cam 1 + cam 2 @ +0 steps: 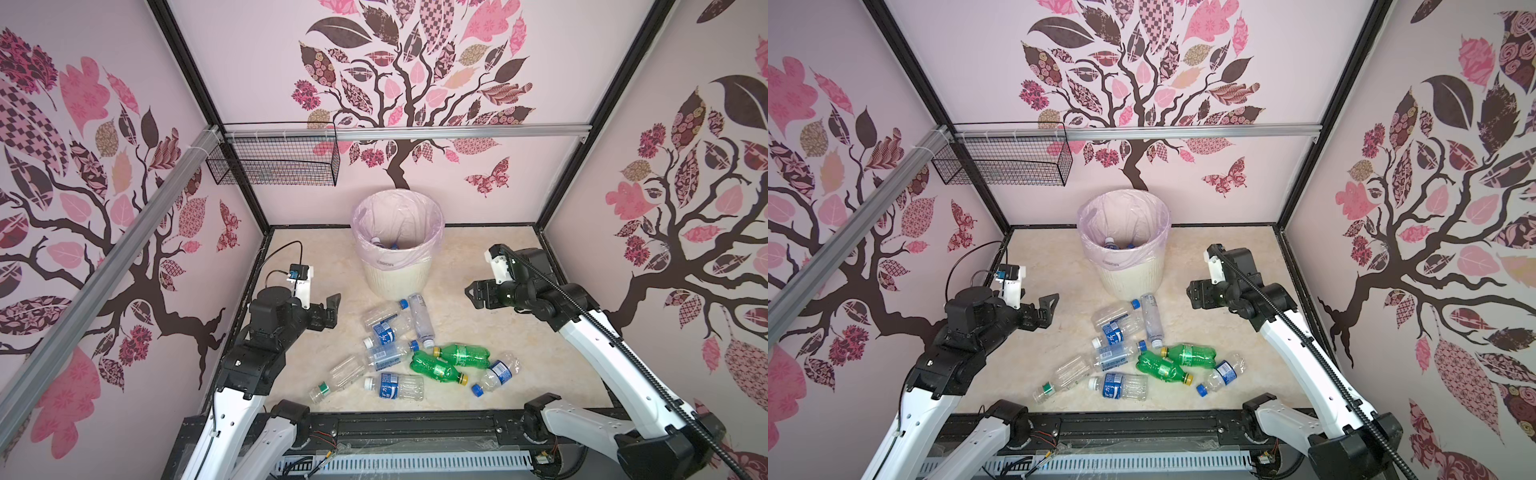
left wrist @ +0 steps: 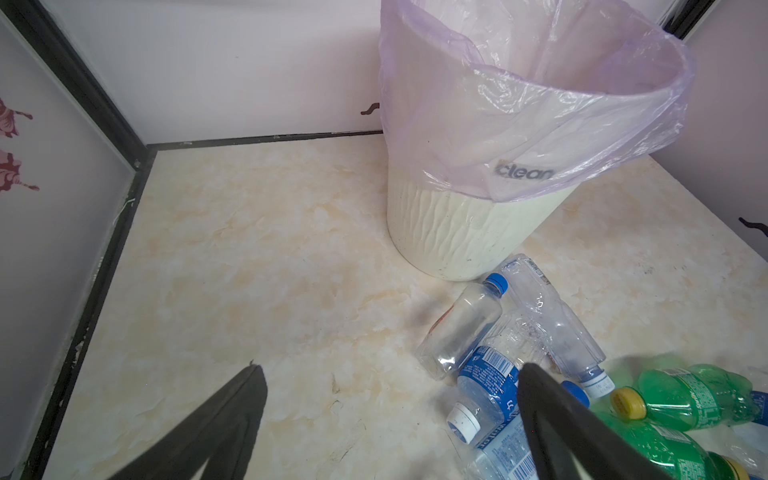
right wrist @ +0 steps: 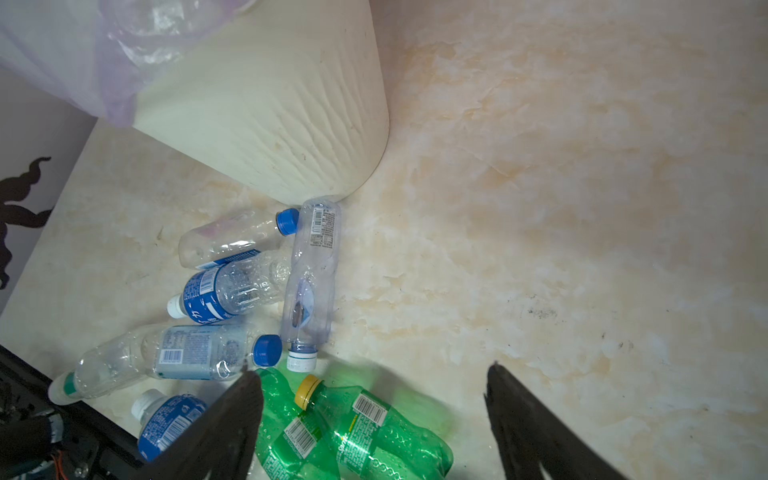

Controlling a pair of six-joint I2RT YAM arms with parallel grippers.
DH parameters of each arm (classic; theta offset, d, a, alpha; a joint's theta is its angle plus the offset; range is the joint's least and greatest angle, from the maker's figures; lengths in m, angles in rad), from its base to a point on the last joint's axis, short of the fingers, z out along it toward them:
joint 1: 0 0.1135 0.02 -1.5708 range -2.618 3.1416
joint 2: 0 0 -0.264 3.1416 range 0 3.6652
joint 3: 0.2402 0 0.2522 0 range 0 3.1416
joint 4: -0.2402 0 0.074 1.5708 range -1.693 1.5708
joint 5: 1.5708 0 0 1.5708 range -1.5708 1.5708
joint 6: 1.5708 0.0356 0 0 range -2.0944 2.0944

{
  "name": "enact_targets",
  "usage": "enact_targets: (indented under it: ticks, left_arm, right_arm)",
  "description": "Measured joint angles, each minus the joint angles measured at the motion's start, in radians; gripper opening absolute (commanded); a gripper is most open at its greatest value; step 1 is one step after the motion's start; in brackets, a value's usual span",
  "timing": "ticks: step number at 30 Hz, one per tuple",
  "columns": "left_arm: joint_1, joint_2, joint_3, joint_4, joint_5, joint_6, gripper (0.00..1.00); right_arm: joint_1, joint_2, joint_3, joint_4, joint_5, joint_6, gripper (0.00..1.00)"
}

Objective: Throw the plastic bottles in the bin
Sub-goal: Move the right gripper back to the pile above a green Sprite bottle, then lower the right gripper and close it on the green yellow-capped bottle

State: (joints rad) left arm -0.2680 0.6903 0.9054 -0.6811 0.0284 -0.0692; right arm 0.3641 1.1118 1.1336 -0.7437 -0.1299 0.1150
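Note:
The bin, cream, ribbed and lined with a pale pink bag, stands at the back middle with a few bottles inside. Several plastic bottles lie in a pile on the floor in front of it: clear ones with blue labels and two green ones with yellow caps. My left gripper hovers left of the pile, open and empty; in the left wrist view its gripper frames bare floor beside a blue-labelled bottle. My right gripper hangs open, right of the bin; in the right wrist view the gripper sits above the green bottles.
A black wire mesh basket hangs on the back wall at the left. Patterned walls close in three sides, and a black rail runs along the front edge. Bare marbled floor lies right of the pile.

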Motion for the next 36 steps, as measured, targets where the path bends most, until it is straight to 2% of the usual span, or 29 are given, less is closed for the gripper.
enact_targets:
  ticks: [9, 16, 23, 36]
  left_arm:
    - [0.0, 0.04, -0.018, 0.019, 0.028, 0.037, 0.98]
    - [0.0, 0.048, -0.025, 0.037, 0.064, 0.055, 0.98]
    - [0.0, 0.031, -0.026, 0.046, 0.088, 0.061, 0.98]
    - [0.0, 0.014, -0.04, 0.064, 0.12, 0.061, 0.98]
  right_arm:
    - [0.087, 0.016, 0.0, -0.081, 0.002, -0.309, 0.89]
    - [0.129, 0.068, -0.058, -0.167, -0.003, -0.558, 0.87]
    - [0.226, 0.151, -0.127, -0.212, 0.013, -0.621, 0.83]
    - [0.256, 0.189, -0.201, -0.186, 0.004, -0.61, 0.79]
